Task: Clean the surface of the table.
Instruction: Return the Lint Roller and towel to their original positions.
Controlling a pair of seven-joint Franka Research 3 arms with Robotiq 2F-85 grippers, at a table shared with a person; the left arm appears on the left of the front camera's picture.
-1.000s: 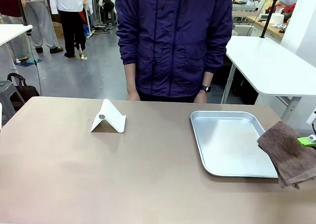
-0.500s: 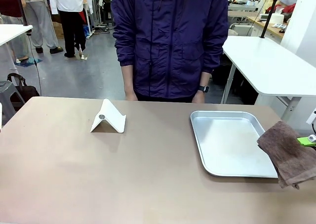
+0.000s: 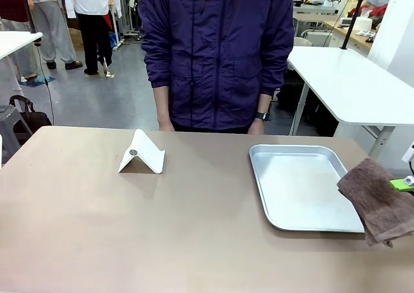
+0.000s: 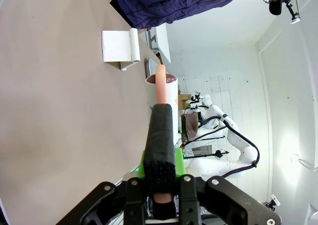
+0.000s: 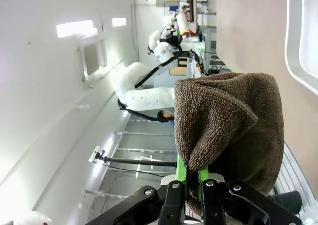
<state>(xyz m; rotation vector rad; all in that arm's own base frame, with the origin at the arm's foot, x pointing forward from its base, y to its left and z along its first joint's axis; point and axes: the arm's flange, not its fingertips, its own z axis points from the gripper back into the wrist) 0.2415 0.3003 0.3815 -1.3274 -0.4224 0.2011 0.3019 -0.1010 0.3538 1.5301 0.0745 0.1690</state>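
In the front view we look across the brownish-taupe table (image 3: pixel 129 222), which takes up the whole lower half of the frame. A folded white stand (image 3: pixel 142 153) with a small dark disc on its face sits left of centre on the tabletop. A shiny silver metal tray (image 3: pixel 299 186) lies flat at centre right, well apart from the stand. At the right edge of the frame a brown terry cloth (image 3: pixel 380 201) hangs over the table's right side, one corner overlapping the tray's lower right rim, with a sliver of green pad showing just beside it. A person in a dark purple jacket (image 3: pixel 217 54) stands at the far side, top centre, arms down, with a wristwatch (image 3: pixel 262 116) on one wrist.

In the right wrist view the right gripper (image 5: pixel 190 183) rises from the bottom centre with its green pads pressed close together, pinching the brown cloth, which bunches up and fills the middle of the frame. The table runs down the right side of this rolled view, with the tray's rim at the far right edge.

In the left wrist view the left gripper (image 4: pixel 160 195) at the bottom centre holds a long black foam-covered handle (image 4: pixel 160 145) with a pinkish tip, its jaws closed against it. The tabletop spreads across the left of the frame, and the white stand appears in the upper left.
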